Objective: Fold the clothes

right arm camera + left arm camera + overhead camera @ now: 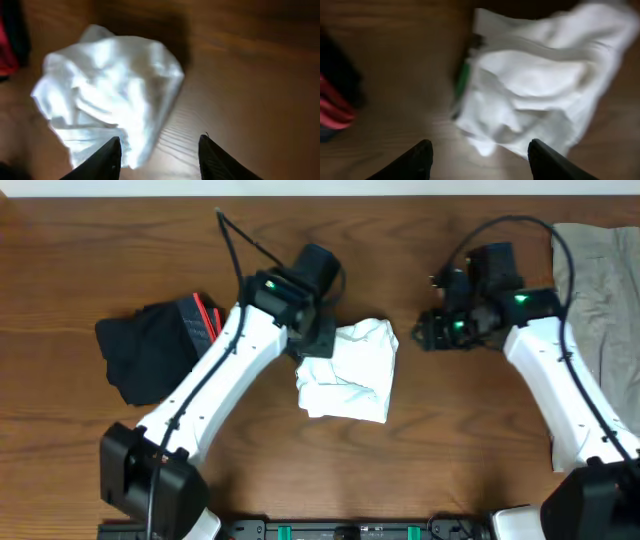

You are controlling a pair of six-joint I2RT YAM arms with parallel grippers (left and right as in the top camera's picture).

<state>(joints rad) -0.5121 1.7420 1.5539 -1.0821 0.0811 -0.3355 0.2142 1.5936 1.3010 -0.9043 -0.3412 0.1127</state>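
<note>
The white T-shirt (348, 370) lies bunched in a rough rectangle mid-table; the left wrist view shows it crumpled (535, 80) with a green mark at its edge. Black shorts (150, 345) with a red waistband (205, 315) lie at the left. A khaki-grey garment (600, 290) lies at the right edge. My left gripper (316, 340) hovers over the shirt's upper left corner, open (480, 155), with nothing held between its fingers. My right gripper (428, 335) stands open (160, 150) to the right of the shirt, apart from it, holding nothing.
The wooden table (470, 430) shows bare wood in front of the shirt and between the shirt and the shorts. A black cable (235, 240) loops up from the left arm. The table's far edge (320, 194) runs along the top.
</note>
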